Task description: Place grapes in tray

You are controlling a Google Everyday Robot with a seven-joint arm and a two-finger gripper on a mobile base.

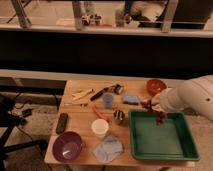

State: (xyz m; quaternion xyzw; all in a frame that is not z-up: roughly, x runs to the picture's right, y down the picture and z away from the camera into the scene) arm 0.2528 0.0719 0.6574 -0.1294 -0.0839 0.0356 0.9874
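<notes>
The grapes (159,116), a dark red bunch, hang just above the back left part of the green tray (170,151). My gripper (150,106) is shut on the top of the bunch, at the end of the white arm (192,96) that reaches in from the right. The tray lies at the table's front right corner, and its floor is bare.
Behind the gripper stands a red bowl (156,85). Left of the tray are a dark round object (119,116), an orange item (99,112), a white cup (100,128), a blue cup (108,100) and a blue cloth (108,148). A purple bowl (67,146) and a black remote (62,122) sit far left.
</notes>
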